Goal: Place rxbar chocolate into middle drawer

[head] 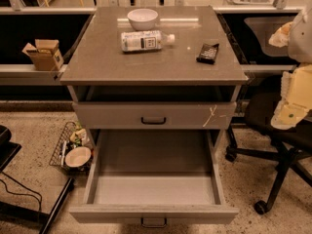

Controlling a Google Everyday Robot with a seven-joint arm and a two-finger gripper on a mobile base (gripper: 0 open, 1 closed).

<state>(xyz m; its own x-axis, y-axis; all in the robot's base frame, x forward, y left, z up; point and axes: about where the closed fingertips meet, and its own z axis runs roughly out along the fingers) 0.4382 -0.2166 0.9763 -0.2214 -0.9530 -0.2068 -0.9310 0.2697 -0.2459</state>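
The rxbar chocolate (207,52), a small flat black bar, lies on the right side of the grey cabinet top (97,62). The middle drawer (153,212) is pulled far out toward me, and its plain grey inside holds nothing. My gripper (291,104), a pale cream part of the arm, hangs at the right edge of the view. It is beside the cabinet, higher than the cabinet top, and well away from the bar.
A white bowl (142,18) and a lying clear bottle (145,40) are on the top, left of the bar. The top drawer (153,115), with its pale scratch mark, is closed. A black office chair (282,145) stands right; a wire basket (72,152) and a cardboard box (44,53) are left.
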